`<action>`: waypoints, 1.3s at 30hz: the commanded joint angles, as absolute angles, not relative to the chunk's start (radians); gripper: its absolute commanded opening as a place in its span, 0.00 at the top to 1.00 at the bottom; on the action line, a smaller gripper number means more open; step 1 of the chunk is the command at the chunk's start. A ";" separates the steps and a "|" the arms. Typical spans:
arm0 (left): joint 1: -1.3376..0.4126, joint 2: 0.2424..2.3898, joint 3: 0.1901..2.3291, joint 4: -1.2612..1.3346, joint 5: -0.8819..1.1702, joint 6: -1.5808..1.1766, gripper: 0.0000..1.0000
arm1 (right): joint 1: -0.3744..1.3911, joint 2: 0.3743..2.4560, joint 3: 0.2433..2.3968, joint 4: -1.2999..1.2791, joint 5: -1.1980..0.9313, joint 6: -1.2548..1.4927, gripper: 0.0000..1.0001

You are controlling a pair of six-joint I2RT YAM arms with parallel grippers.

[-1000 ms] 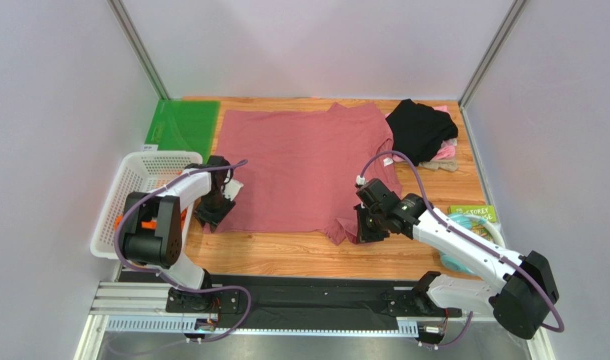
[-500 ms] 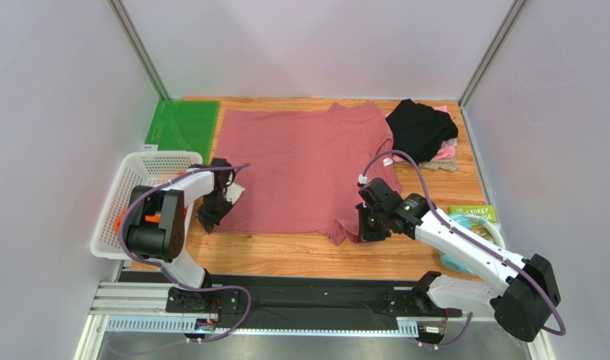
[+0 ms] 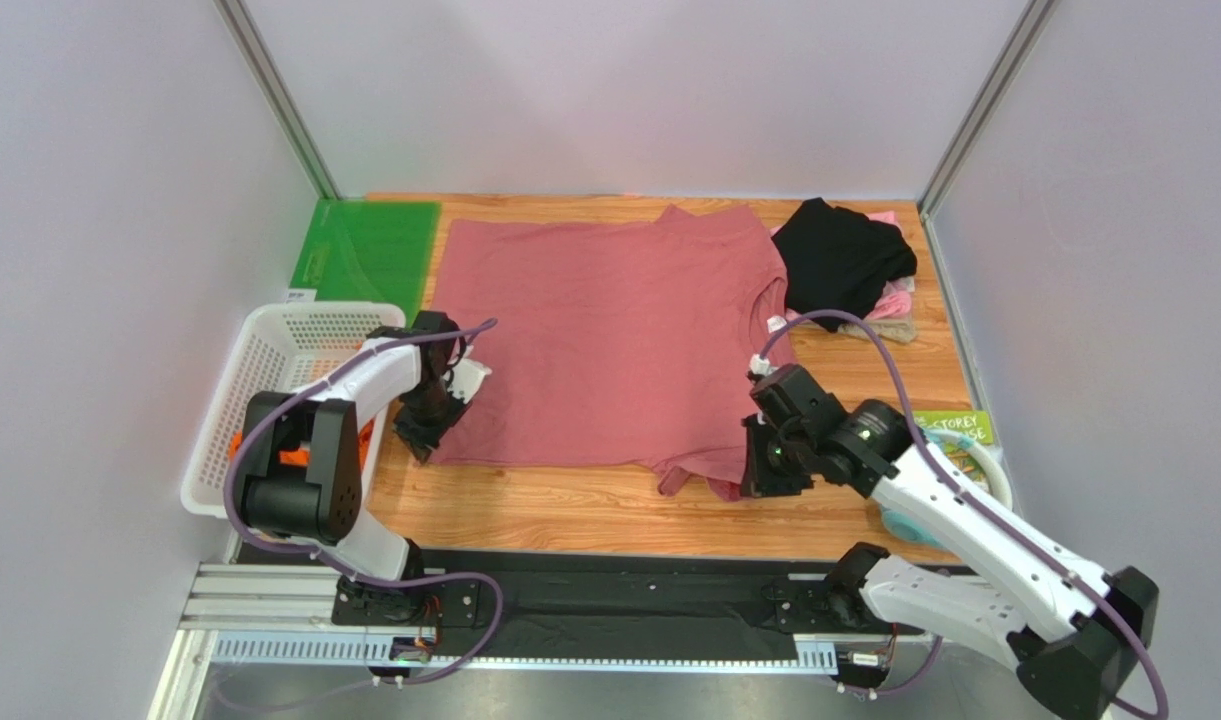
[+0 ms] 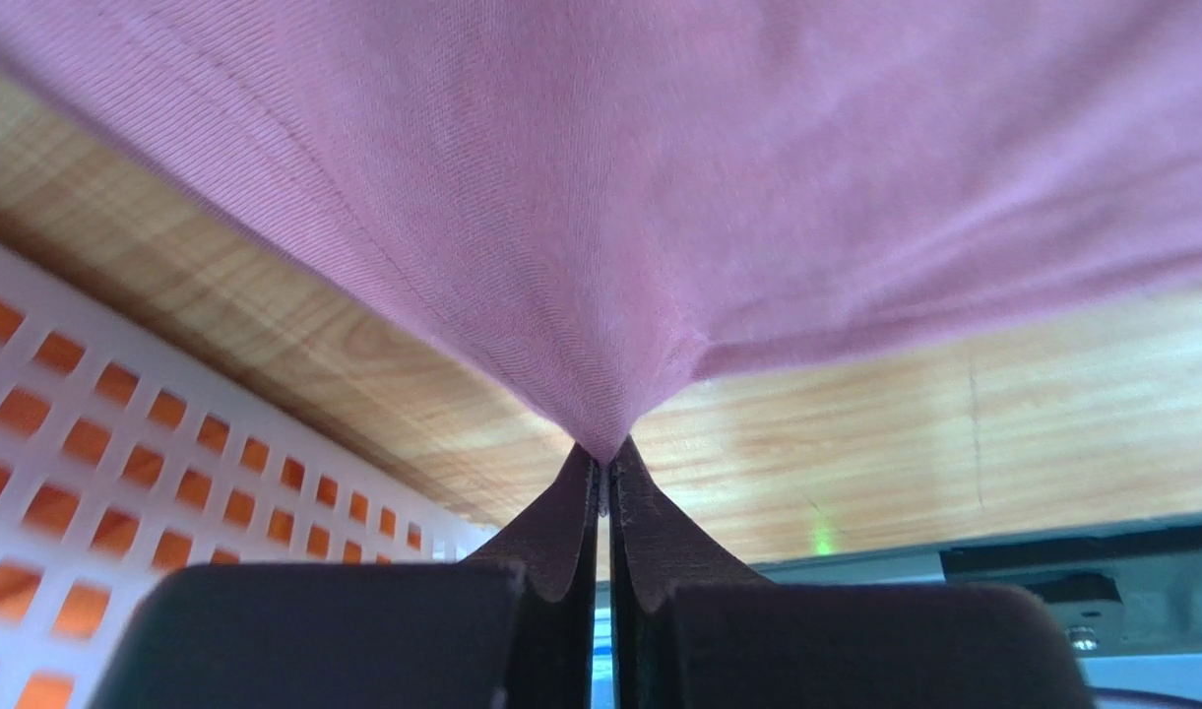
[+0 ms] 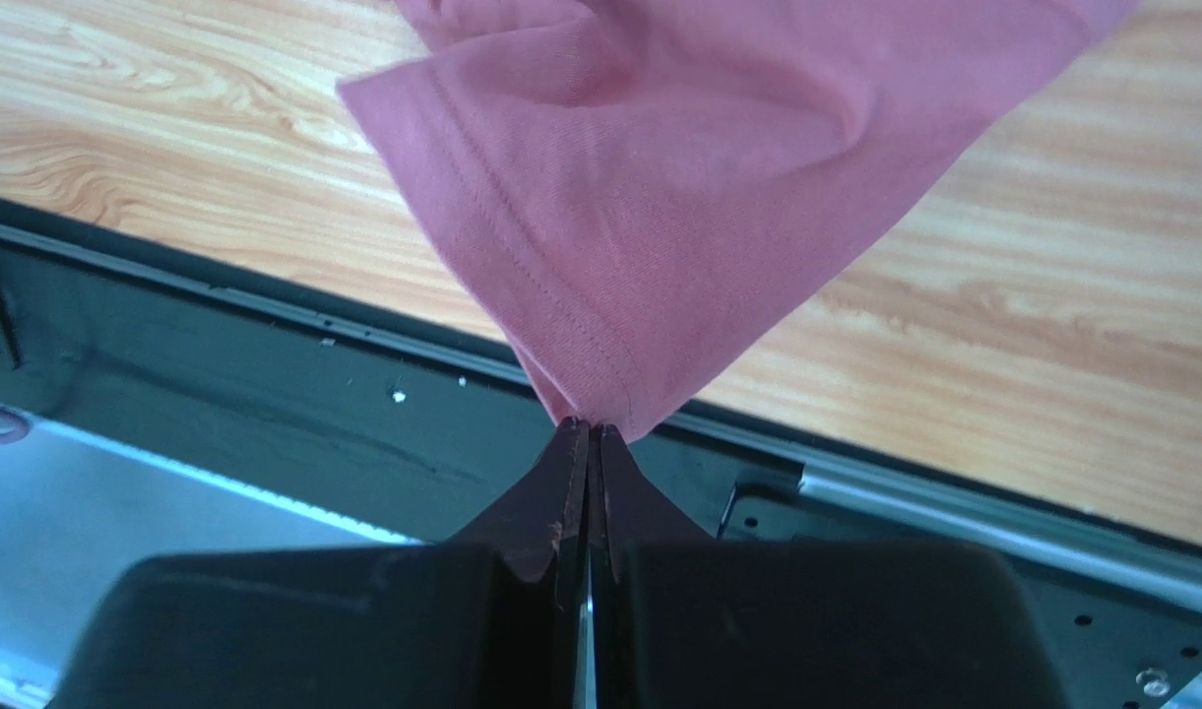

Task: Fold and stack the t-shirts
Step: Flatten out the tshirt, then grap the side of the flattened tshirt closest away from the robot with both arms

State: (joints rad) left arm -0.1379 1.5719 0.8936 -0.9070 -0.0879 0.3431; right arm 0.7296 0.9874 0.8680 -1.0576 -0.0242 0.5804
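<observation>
A large dusty-rose t-shirt (image 3: pixel 601 338) lies spread flat across the wooden table. My left gripper (image 3: pixel 421 435) is shut on its near left corner, and in the left wrist view the cloth (image 4: pixel 621 266) rises in a peak from the pinched tips (image 4: pixel 607 461). My right gripper (image 3: pixel 766 477) is shut on the near right sleeve, whose hemmed edge (image 5: pixel 592 281) hangs from the closed tips (image 5: pixel 589 432) over the table's front edge. A black t-shirt (image 3: pixel 839 255) sits on a pale pink one (image 3: pixel 890 303) at the back right.
A white mesh basket (image 3: pixel 278 393) with something orange inside stands at the left, right beside the left gripper. A green board (image 3: pixel 364 252) lies at the back left. A green book and a pale bowl (image 3: pixel 947 450) sit at the right edge.
The left gripper has shut on the shirt's near left corner. The right gripper has pulled the sleeve to the right and toward the table's front edge.
</observation>
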 commanded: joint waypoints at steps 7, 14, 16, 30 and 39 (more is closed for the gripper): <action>-0.143 1.419 0.920 -1.017 -0.009 0.402 1.00 | 0.726 0.772 0.900 -1.322 -0.095 0.712 1.00; -0.143 1.341 0.949 -1.138 0.046 0.468 1.00 | 0.726 0.727 0.946 -1.431 -0.106 0.735 1.00; -0.143 1.309 0.957 -1.161 0.054 0.485 1.00 | 0.727 0.718 0.968 -1.480 -0.118 0.741 1.00; -0.143 1.201 1.002 -1.292 0.074 0.534 1.00 | 0.729 0.600 1.046 -1.666 -0.268 0.836 1.00; -0.143 1.246 1.028 -1.273 0.084 0.523 1.00 | 0.727 0.704 1.057 -1.628 -0.170 0.743 0.81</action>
